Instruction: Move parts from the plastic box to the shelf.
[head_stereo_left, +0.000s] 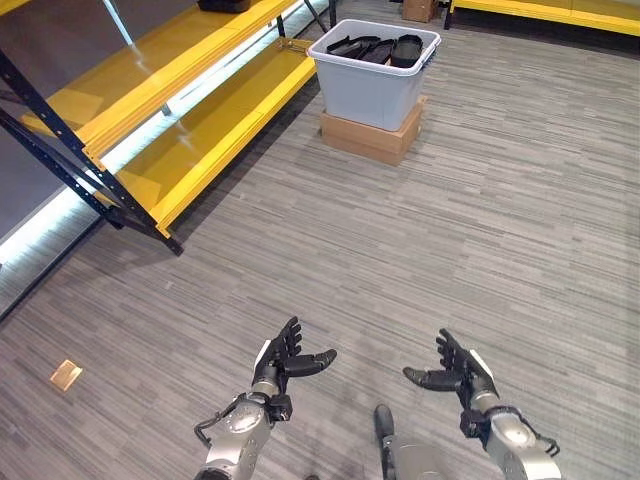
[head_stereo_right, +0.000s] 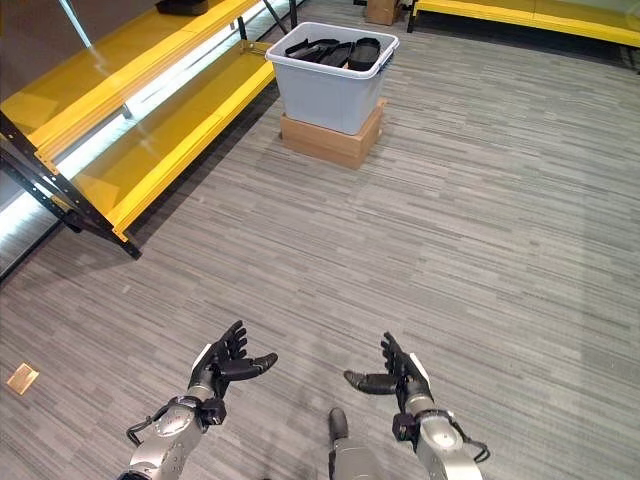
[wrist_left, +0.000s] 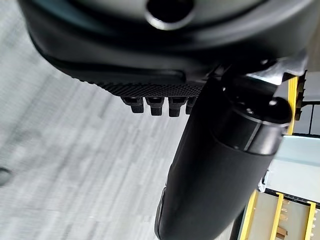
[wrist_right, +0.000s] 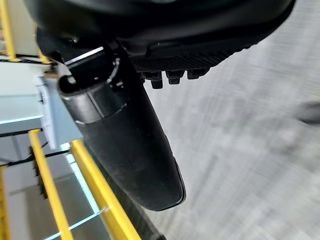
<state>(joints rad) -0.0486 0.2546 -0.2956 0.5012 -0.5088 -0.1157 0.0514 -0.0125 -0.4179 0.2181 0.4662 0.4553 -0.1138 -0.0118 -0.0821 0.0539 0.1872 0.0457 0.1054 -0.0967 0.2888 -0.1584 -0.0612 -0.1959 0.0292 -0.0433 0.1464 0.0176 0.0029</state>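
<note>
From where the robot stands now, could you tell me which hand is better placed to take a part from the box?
Neither by much: both the left hand and right hand are open, empty and far from the box. The box sits ahead, roughly centred; the shelf lies left, so slightly the right.

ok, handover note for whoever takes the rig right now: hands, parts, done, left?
Left hand: open, holding nothing, held over the floor.
Right hand: open, holding nothing, beside it.
Black parts lie in the plastic box, which sits on a cardboard box ahead.
Yellow shelf stands to the left; one dark item is on its upper level.
Left: walk to the box, pick parts, shelve them.
</note>
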